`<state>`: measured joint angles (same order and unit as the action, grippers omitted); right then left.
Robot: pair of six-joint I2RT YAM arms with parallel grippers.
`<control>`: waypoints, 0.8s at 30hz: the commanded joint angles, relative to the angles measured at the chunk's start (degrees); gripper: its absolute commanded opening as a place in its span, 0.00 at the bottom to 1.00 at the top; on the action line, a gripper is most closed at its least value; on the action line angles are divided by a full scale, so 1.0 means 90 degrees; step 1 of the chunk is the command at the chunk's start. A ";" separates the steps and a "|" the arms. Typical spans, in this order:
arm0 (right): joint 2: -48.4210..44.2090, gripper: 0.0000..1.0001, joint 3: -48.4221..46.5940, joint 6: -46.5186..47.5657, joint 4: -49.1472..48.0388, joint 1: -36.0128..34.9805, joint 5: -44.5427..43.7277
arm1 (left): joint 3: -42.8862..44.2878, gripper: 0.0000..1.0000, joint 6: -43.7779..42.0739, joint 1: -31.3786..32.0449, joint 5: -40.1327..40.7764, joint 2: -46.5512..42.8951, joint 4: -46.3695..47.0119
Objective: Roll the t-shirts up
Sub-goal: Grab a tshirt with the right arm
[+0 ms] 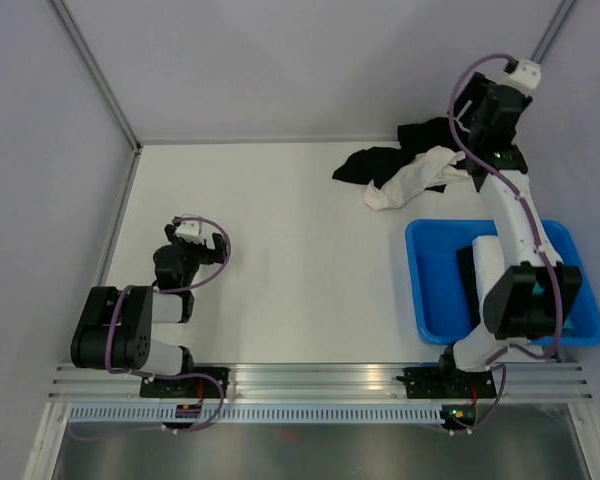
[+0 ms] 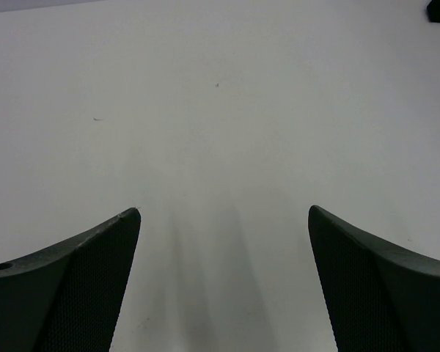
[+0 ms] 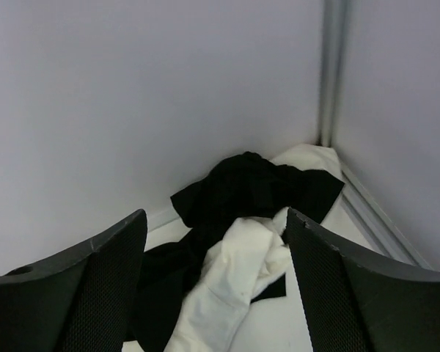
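White table, heaped t-shirts, left gripper and right gripper agape, empty — tub only overhead.

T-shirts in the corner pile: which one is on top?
The cream-white t-shirt; it lies across the black t-shirt, which spreads out underneath it.

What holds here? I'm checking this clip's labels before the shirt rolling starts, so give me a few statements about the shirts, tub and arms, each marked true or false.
1. The white shirt lies heaped with the black shirt near the far right corner. True.
2. The right fingers are shut on the white shirt. False: they stand apart above the heap, holding nothing.
3. The blue tub sits at the near right of the table. True.
4. The left fingers hang over the heap. False: they are open over bare table at the near left.
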<state>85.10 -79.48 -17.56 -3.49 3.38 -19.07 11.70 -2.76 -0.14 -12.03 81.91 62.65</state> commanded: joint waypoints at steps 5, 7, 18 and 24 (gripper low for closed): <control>0.3627 0.87 -0.4661 0.0790 0.4350 -0.0346 0.0762 | 0.3563 1.00 0.0236 -0.0316 -0.1222 -0.0040 -0.5064; 0.4368 0.87 -0.5502 0.0751 0.4664 -0.0346 0.0674 | 0.5253 1.00 0.0629 -0.0152 -0.2555 0.0486 -0.6807; 0.5632 0.74 -0.5583 -0.0031 0.4313 -0.0570 0.1631 | 0.6707 1.00 -0.0239 0.1100 -0.1057 0.0978 -0.9119; 0.5993 0.69 -0.5729 -0.0197 0.4216 -0.0610 0.1670 | 0.6668 1.00 -0.0415 0.1188 -0.0841 0.0743 -0.9139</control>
<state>137.60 -129.16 -17.45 35.51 -1.74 -5.19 71.18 -3.62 10.20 -21.78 90.83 -17.47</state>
